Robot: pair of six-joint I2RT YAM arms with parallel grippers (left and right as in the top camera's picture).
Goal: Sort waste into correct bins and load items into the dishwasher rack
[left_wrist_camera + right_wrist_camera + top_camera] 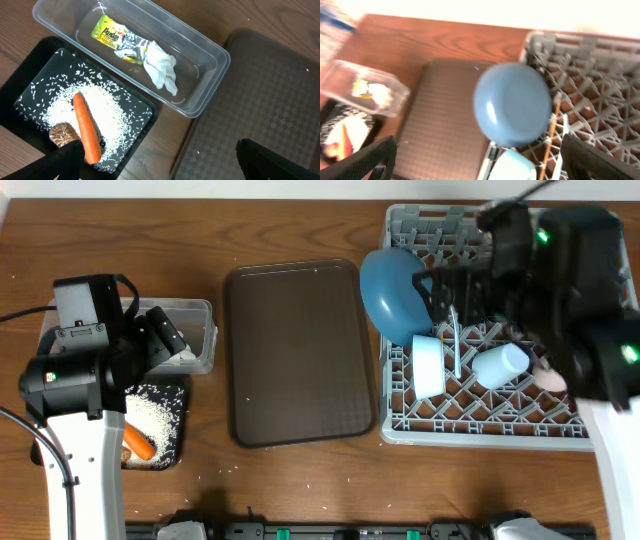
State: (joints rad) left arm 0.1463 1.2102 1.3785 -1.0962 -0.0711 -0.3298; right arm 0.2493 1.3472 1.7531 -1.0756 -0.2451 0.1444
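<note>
left fingers (62, 160) gape wide, empty, above the black tray (30, 67). right fingers (365, 160) gape wide, empty, above the blue bowl (512, 102).

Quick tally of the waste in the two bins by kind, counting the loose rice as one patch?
snack wrapper, in the clear tub: 1
tissue, in the clear tub: 1
carrot, in the black tray: 1
brown food lump, in the black tray: 1
rice patch, in the black tray: 1
Total: 5

we've got a brown wood-grain table (435, 37) ahead of the right pincer (485, 167), blown-out white glare (470, 7) past its far edge
</note>
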